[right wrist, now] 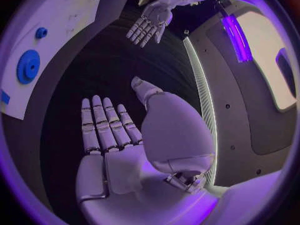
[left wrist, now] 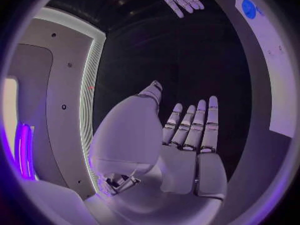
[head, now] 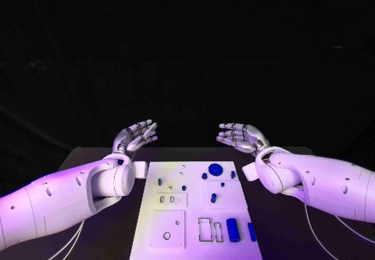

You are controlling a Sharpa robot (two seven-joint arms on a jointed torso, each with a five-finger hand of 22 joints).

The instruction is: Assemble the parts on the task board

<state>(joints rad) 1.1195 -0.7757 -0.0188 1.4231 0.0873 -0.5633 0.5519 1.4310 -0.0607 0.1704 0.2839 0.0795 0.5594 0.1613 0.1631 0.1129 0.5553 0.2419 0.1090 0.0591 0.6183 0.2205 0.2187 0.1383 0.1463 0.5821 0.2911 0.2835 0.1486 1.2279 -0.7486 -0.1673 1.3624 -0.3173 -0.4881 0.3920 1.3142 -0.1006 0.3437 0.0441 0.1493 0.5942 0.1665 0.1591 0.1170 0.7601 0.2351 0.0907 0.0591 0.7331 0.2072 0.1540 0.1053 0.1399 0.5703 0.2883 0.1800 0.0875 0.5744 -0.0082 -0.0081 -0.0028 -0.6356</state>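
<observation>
The white task board [head: 195, 238] lies in the middle of the black table, with several small blue parts on it. A round blue disc [head: 215, 169] sits near its far edge, and a blue cylinder [head: 233, 229] lies near the front right. My left hand [head: 134, 136] is raised beyond the board's far left corner, fingers apart, holding nothing. My right hand [head: 241, 137] is raised beyond the far right corner, also empty with fingers spread. The left wrist view shows my left hand [left wrist: 187, 135] flat and empty. In the right wrist view my right hand [right wrist: 109, 130] is the same, with the blue disc [right wrist: 28, 66] on the board [right wrist: 69, 30].
The black table [head: 281, 238] runs on both sides of the board. Both white forearms reach in beside the board's far half. Rectangular slots [head: 205, 229] and a small oval hole [head: 166, 235] show in the board's near part.
</observation>
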